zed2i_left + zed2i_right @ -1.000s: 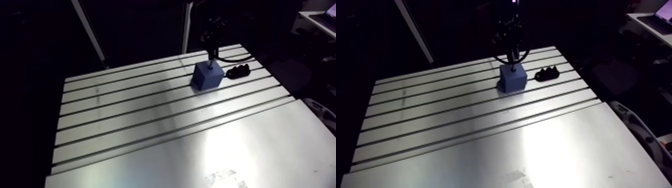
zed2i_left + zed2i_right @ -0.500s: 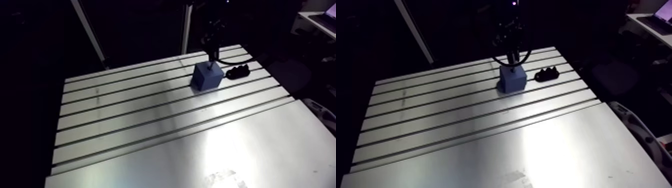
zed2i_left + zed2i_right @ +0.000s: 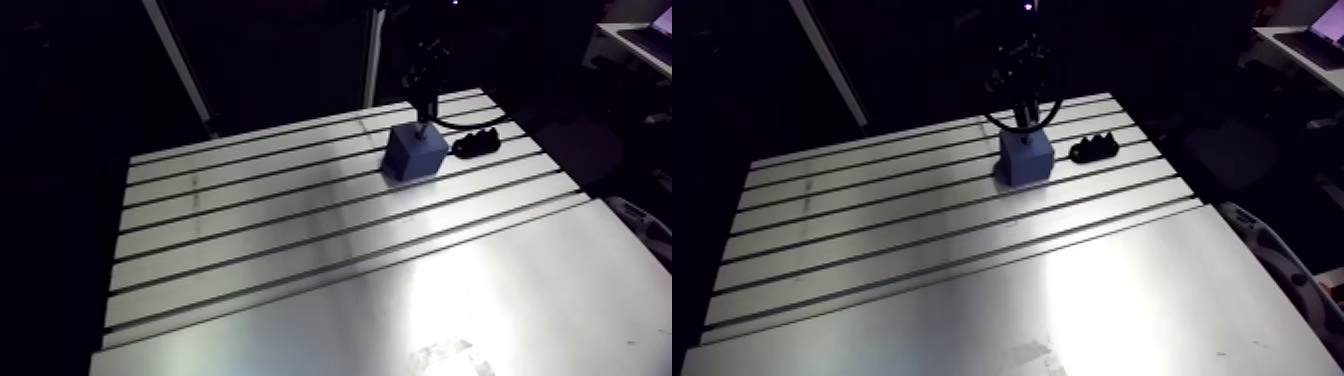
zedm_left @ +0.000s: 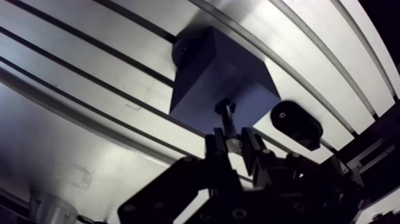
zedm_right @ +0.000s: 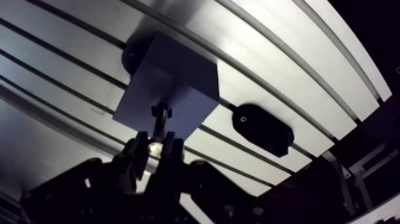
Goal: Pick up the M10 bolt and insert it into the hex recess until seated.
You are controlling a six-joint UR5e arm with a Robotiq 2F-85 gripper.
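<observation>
Wrist view, unlike the arm view, shows the tool [image 4: 234,142] pinching the bolt [image 4: 227,119] over the block [image 4: 220,71].

In the wrist view the bolt's [image 4: 225,121] lower end covers the hex recess on the blue block [image 4: 208,71], so its depth cannot be told. In the arm view the gripper [image 3: 424,112] is small and dark. The black part [image 4: 296,123] beside the block shows raised bumps.
</observation>
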